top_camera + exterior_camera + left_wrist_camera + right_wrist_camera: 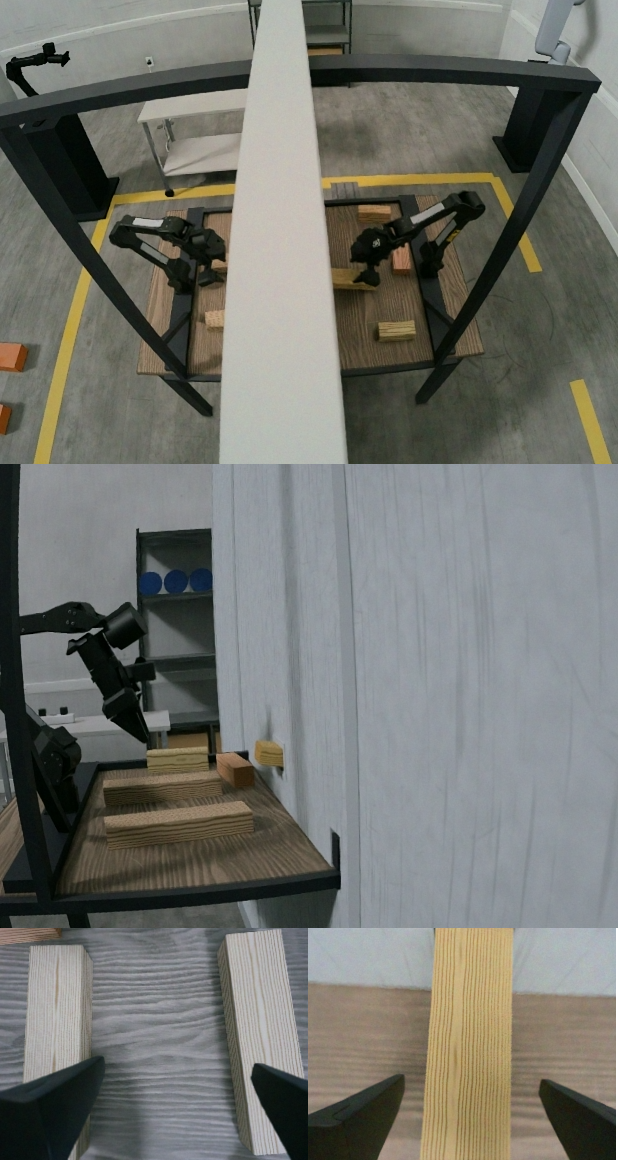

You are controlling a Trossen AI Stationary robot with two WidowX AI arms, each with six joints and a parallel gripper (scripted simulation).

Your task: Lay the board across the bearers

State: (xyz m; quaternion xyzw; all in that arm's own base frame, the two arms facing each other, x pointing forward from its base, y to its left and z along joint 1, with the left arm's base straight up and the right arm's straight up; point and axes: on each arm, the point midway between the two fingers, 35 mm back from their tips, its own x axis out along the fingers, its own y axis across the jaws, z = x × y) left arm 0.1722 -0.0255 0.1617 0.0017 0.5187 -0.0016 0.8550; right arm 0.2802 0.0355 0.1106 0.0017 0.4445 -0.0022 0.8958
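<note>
The long yellow board (345,279) (468,1048) passes through an opening in the grey panel wall (310,664) (358,958). Its end (269,754) sticks out a little on the far side. My right gripper (368,283) (472,1083) is open, with a finger to each side of the board and gaps between. The board's support underneath is hidden. Two pale bearers lie roughly parallel on the left arm's side: one bearer (179,826) (265,1038) and the other bearer (162,788) (55,1013). My left gripper (146,739) (177,1067) is open and empty above the table.
An orange offcut (235,770) (30,934) and a yellow offcut (177,760) lie beyond the bearers. On the right arm's side lie an orange-brown offcut (374,213), a red-orange offcut (401,262) and a yellow block (396,331). A dark frame (520,200) surrounds the table.
</note>
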